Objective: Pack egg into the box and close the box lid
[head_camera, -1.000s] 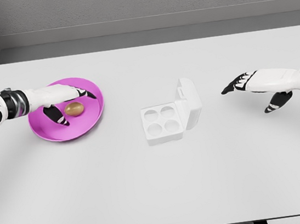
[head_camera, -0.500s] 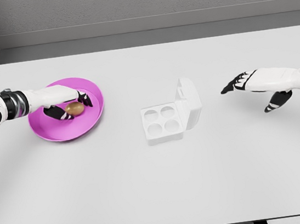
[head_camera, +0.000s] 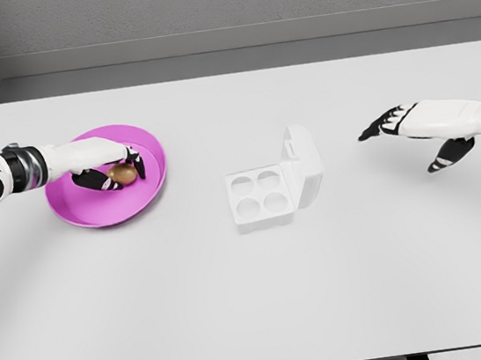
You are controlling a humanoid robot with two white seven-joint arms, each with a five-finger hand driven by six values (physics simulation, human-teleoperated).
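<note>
A brown egg (head_camera: 119,174) lies in a magenta plate (head_camera: 85,209) on the left of the white table. My left hand (head_camera: 113,168) reaches over the plate with its fingers curled around the egg, thumb below it and fingers above. A white egg box (head_camera: 261,199) with four empty cups sits at the table's middle, its lid (head_camera: 303,165) standing open on the right side. Over the right side of the table hovers my right hand (head_camera: 402,128), fingers spread and holding nothing.
The white table (head_camera: 257,302) runs to a grey back wall. A dark front edge shows at the bottom of the view.
My left hand's fingers have closed in around the egg on the plate. The right hand has drifted slightly up and to the right.
</note>
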